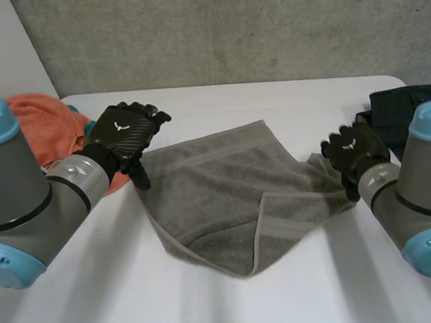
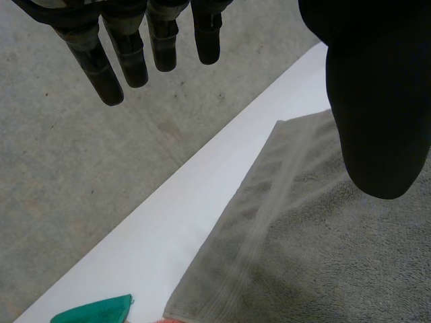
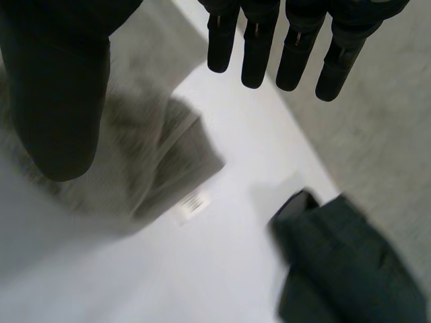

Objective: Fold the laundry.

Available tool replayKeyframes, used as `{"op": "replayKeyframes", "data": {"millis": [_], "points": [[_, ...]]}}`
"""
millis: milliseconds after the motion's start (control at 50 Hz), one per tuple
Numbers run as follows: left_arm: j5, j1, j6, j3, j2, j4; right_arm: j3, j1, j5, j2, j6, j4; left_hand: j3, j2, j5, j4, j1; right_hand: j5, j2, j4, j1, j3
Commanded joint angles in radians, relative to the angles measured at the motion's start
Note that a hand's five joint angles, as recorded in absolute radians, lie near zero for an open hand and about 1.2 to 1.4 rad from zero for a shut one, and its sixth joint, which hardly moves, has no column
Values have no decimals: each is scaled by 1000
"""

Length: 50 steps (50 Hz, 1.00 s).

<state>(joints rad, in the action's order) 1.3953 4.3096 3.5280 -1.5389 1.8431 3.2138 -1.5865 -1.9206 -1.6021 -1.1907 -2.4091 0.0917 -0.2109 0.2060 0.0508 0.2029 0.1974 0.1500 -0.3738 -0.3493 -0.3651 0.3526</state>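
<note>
grey towel mid-desk, partly folded, near flap turned over. soft limp terry, light; prob. sags if lifted by one pt, so best pinch corners/hem. left hand by its left corner, fingers straight, thumb apart, holding nothing. right hand at right corner, likewise spread, empty. orange cloth & dark garment off to the sides.
</note>
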Motion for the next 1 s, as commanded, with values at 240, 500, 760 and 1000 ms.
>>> {"op": "replayKeyframes", "data": {"millis": [240, 500, 760, 1000], "points": [[-50, 52, -6, -55, -28, -2, 299, -130, 402, 167, 364, -389, 36, -31, -51, -28, -23, 88, -39, -63, -47, 60], [-90, 96, -6, -78, -28, 3, 362, -143, 409, 264, 322, -382, 36, -31, -51, -28, -23, 1072, -1022, -1047, -1031, 1044], [-251, 217, 31, -33, 122, -14, 349, -137, 422, -93, 166, -368, 36, -31, -51, -28, -23, 1072, -1023, -1047, -1031, 1044], [-266, 228, 94, 86, 306, -25, 422, -147, 485, -312, 50, -395, 36, -31, -51, -28, -23, 1072, -1023, -1047, -1031, 1044]]}}
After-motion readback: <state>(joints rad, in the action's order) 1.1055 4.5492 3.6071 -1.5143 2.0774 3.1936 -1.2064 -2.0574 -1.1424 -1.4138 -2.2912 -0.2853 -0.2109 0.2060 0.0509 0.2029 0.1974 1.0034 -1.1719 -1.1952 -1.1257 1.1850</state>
